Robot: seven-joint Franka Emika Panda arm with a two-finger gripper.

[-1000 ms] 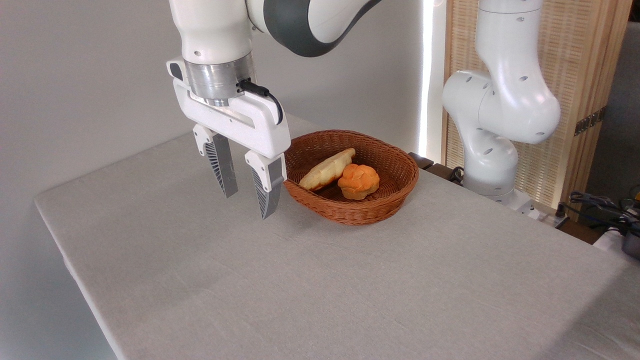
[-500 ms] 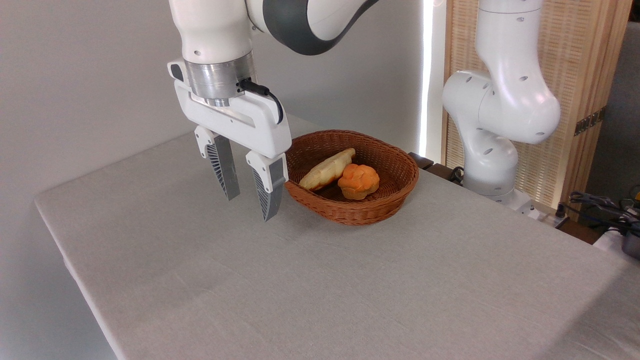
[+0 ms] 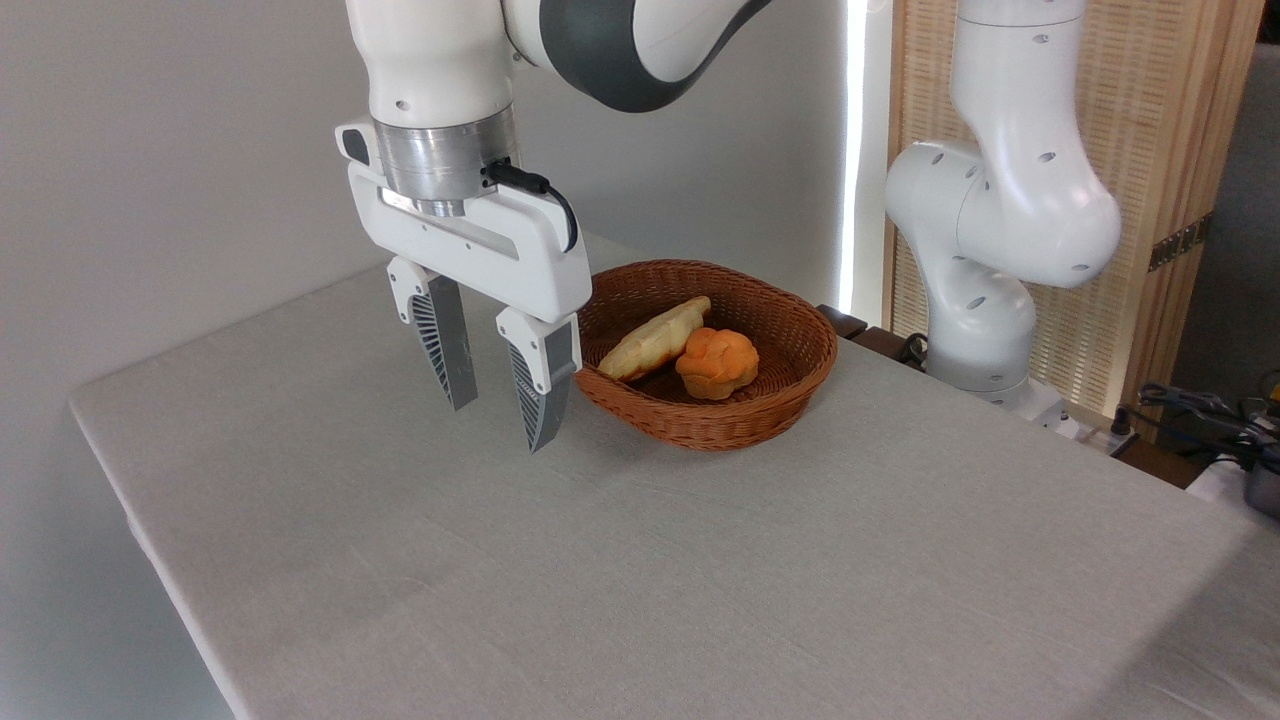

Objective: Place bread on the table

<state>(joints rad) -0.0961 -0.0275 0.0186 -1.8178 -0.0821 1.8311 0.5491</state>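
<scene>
The bread point(image 3: 655, 340), a long pale-yellow loaf with golden edges, lies inside the brown wicker basket point(image 3: 770, 405) on its left side, leaning against a round orange bun point(image 3: 716, 362). My gripper point(image 3: 495, 425) hangs open above the table point(image 3: 600, 560), just left of the basket and in front of its left rim. Nothing is between its ribbed grey fingers point(image 3: 442, 345). The right finger hides a bit of the basket's left edge.
The arm's white base point(image 3: 985, 230) stands behind the table at the right, before a wooden slatted screen point(image 3: 1150, 150). Cables and gear point(image 3: 1215, 415) lie at the far right. The table's left edge point(image 3: 140, 520) drops off near the wall.
The gripper has shifted slightly, still open. The bread, bun and basket have not moved.
</scene>
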